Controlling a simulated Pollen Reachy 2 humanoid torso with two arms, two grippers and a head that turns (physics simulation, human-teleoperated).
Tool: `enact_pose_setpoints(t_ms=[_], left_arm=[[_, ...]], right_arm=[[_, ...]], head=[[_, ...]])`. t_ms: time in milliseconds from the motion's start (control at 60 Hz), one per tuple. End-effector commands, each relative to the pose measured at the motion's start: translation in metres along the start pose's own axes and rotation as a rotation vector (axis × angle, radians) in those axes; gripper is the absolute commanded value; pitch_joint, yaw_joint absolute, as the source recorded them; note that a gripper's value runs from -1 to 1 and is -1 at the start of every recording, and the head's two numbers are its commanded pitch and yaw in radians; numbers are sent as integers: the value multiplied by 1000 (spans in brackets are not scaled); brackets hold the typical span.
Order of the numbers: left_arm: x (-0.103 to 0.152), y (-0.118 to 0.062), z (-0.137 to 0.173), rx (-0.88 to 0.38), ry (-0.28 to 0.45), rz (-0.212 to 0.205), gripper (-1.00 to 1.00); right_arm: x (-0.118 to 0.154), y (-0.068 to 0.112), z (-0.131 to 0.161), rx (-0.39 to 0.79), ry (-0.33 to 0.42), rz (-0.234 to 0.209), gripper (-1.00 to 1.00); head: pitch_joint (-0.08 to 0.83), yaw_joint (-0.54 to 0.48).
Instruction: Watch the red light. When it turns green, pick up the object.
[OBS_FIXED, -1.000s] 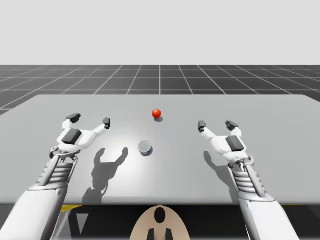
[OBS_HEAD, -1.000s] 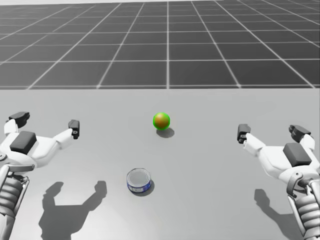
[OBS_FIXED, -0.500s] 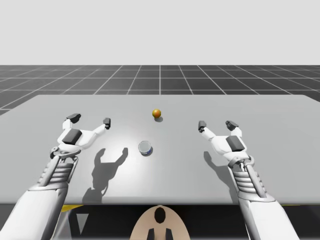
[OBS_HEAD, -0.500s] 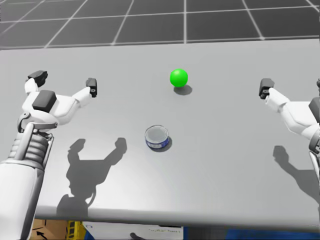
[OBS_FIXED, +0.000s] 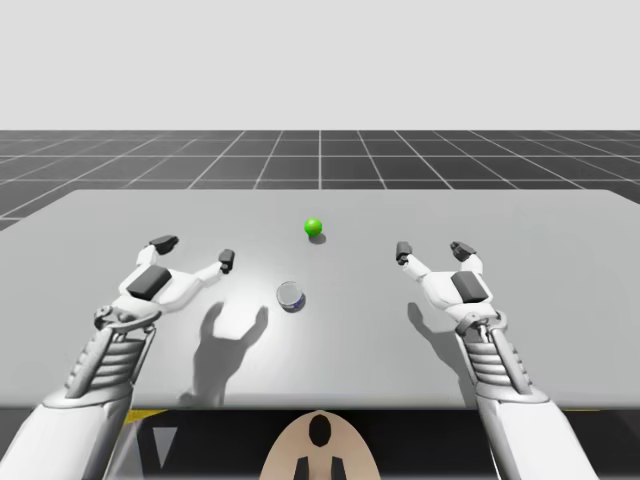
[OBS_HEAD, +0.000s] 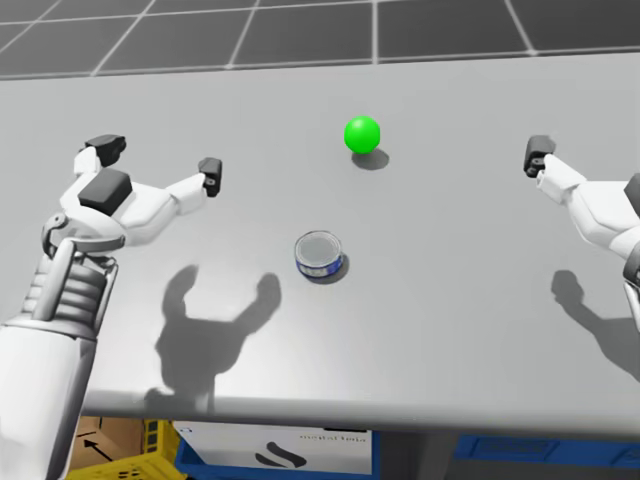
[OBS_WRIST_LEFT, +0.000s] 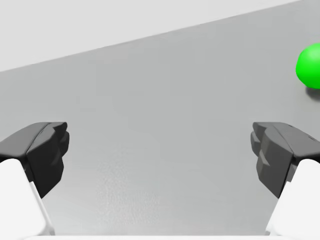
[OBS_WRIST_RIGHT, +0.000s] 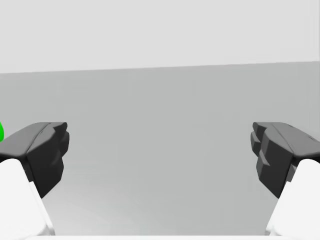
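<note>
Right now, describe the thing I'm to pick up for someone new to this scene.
On the grey table, look near the middle, between my left gripper and my right gripper. The can stands there, nearer me than the green light. It is a low round tin with blue sides and a silvery top; the light is a plain ball.

Heads up, you've got a green light now, it was orange a second ago. The left claw has slid a bit toward the small blue can, and the head's tipped down further.
</note>
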Motion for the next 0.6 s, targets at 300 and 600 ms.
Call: enact_pose_setpoints(t_ms=[300, 600], left_arm=[[1, -50, 32, -432, 254, 102, -1000], [-26, -90, 13, -463, 309, 36, -1000]], right_arm=[[-5, 4, 0, 0, 12, -6, -1000], [-5, 4, 0, -1, 12, -4, -1000]], head=[[657, 125], [655, 121]])
